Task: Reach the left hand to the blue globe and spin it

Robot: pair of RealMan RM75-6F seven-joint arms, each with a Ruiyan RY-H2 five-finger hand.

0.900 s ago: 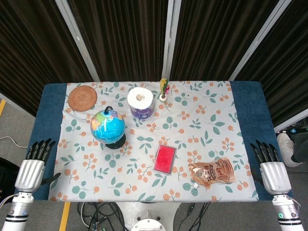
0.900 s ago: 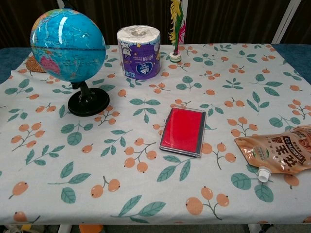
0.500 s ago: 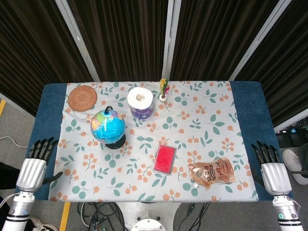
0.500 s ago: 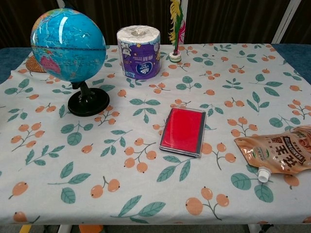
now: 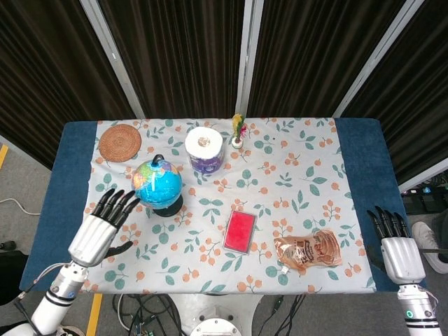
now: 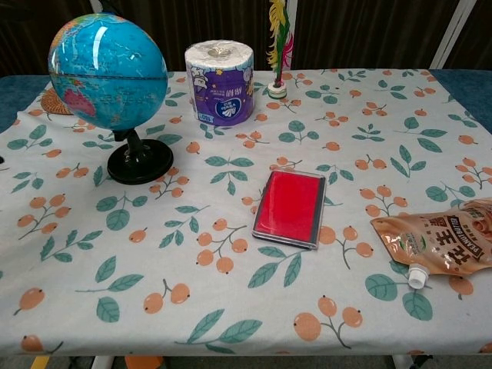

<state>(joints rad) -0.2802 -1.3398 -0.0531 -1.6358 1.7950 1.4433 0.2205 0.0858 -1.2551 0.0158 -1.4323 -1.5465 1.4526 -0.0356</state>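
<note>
The blue globe point(image 5: 157, 183) stands on a black round base at the left middle of the floral cloth; the chest view shows the globe point(image 6: 108, 73) large at the upper left. My left hand point(image 5: 102, 230) hovers over the cloth just left of and nearer than the globe, fingers spread and pointing towards it, holding nothing, a small gap apart from it. My right hand point(image 5: 397, 250) stays open at the table's near right edge. Only a tip of my left hand appears in the chest view, at the left edge.
A purple toilet roll point(image 5: 204, 149) stands right behind the globe, a woven coaster point(image 5: 120, 142) at the back left, a feathered shuttlecock point(image 5: 238, 131) at the back. A red flat case point(image 5: 240, 230) and an orange pouch point(image 5: 309, 250) lie to the right.
My left hand has moved from the table's left edge inward and forward over the cloth, close to the globe. The right hand has barely shifted.
</note>
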